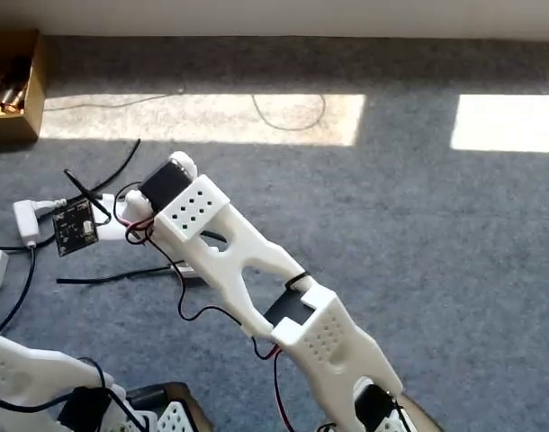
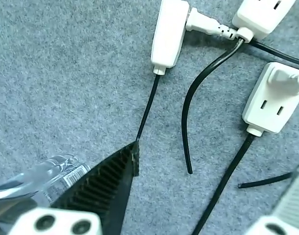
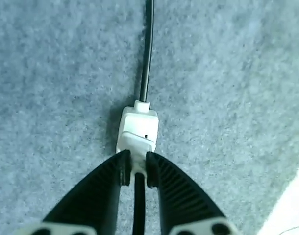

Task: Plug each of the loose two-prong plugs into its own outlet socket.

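Observation:
My right gripper (image 3: 136, 169) is shut on the narrow end of a white two-prong plug (image 3: 137, 165), which sits against a white outlet socket (image 3: 137, 129) on the grey carpet. The plug's black cable (image 3: 138, 205) runs back between the fingers, and the socket's own cable (image 3: 147, 49) leads away. My left gripper (image 2: 215, 161) hangs open above the carpet with nothing in it; its black finger (image 2: 110, 186) shows. Beyond it lie a long white socket (image 2: 169, 32) with a plug (image 2: 208, 25) in its side, and a second socket (image 2: 269, 103) with a plug (image 2: 289, 78) on it.
A third white socket (image 2: 264, 13) lies beside the others. Short loose black cable ends (image 2: 186, 127) cross the carpet. In the high view the right arm (image 1: 202, 216) stretches toward the left, with white sockets (image 1: 27, 220) at the left edge and a wooden box (image 1: 18, 85) at the back left.

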You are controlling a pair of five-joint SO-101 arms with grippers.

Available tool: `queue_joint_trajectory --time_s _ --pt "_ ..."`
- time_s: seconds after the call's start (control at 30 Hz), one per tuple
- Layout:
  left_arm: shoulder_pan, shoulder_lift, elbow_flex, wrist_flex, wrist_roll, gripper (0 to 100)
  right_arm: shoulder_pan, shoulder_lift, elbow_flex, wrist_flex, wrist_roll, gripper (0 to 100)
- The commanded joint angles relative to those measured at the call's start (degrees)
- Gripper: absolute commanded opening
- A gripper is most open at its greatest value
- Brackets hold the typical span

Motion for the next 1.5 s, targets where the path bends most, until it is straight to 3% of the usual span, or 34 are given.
queue_joint_trajectory --time_s 0.0,0.67,1.47 --pt "-0.22 -0.4 -1.98 -0.53 -0.35 45 -0.13 -0.48 -2.68 0.48 0.0 0.9" --pt "-0.66 -0.4 -1.89 -0.44 -0.53 45 3.82 3.74 -3.03 0.92 11.87 0.9" --pt "-0.48 -0.48 -2.24 1.14 -0.53 45 2.33 9.01 -3.21 0.66 9.67 0.9"
